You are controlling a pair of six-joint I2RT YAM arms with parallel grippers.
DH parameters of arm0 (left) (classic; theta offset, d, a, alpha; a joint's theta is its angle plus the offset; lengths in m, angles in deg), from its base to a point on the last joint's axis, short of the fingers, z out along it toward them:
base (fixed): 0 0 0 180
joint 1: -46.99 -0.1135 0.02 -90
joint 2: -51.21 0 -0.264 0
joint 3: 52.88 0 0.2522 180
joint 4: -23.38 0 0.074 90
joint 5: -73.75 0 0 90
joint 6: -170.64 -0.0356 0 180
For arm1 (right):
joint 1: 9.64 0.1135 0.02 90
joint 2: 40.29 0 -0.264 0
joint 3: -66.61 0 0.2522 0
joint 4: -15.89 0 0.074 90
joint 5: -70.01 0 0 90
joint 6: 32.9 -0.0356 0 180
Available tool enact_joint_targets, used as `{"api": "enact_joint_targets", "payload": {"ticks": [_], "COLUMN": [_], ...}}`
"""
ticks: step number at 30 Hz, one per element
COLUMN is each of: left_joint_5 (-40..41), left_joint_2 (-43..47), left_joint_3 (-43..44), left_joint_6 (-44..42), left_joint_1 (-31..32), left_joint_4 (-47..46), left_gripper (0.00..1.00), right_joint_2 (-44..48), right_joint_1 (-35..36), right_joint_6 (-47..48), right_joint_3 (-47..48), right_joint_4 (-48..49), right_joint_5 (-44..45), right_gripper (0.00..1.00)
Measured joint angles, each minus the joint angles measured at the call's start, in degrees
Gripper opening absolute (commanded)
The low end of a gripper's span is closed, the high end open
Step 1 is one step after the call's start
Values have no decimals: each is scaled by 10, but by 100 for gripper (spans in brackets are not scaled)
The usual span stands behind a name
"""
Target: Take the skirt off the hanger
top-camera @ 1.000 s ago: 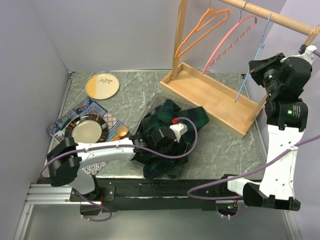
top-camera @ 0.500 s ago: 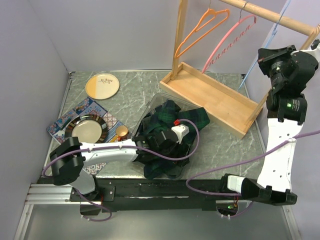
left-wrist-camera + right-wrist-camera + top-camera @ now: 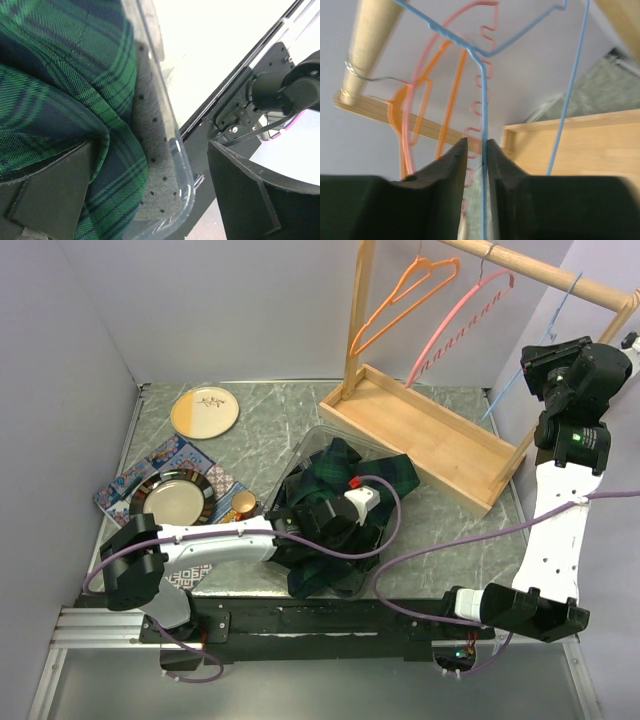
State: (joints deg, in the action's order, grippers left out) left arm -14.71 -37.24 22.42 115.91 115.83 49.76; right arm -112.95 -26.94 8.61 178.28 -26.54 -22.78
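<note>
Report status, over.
Left pincer open, at skirt in clear bin. Right pincer slightly parted around blue hanger. Skirt off hanger.

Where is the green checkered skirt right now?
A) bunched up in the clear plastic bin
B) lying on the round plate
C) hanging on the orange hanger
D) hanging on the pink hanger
A: the green plaid skirt lies bunched in the clear plastic bin, while the orange hanger and pink hanger hang bare on the rail.

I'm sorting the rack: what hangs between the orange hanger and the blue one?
The pink hanger hangs between the orange hanger and the blue hanger, seen plainly in the top view.
</note>
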Motion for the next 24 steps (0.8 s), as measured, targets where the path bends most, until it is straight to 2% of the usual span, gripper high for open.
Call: {"api": "enact_joint_targets", "payload": {"ticks": [1, 3, 7, 10, 14, 17, 24], "left_joint_5": [2, 7, 28, 47, 61, 65, 70], "left_joint_2": [0, 0, -7, -17, -29, -37, -33], "left_joint_3": [10, 40, 106, 148, 187, 220, 253], "left_joint_6": [-2, -11, -31, -44, -61, -71, -76], "left_joint_1": [0, 0, 0, 0, 0, -3, -30], "left_joint_4": [10, 34, 73, 95, 118, 144, 174], "left_gripper": [99, 99, 99, 97, 97, 97, 97], "right_joint_2": [0, 1, 12, 60, 186, 250, 303], "right_joint_1": [-1, -2, -3, -3, -3, -2, 14], "right_joint_6": [3, 5, 27, 40, 54, 62, 75], "right_joint_3": [-3, -4, 23, 12, -70, -89, -103], "right_joint_4": [-3, -11, -65, -91, -125, -155, -191], "right_joint_5": [-2, -6, -22, -51, -92, -132, -184], "right_gripper": [56, 67, 77, 79, 79, 79, 76]}}
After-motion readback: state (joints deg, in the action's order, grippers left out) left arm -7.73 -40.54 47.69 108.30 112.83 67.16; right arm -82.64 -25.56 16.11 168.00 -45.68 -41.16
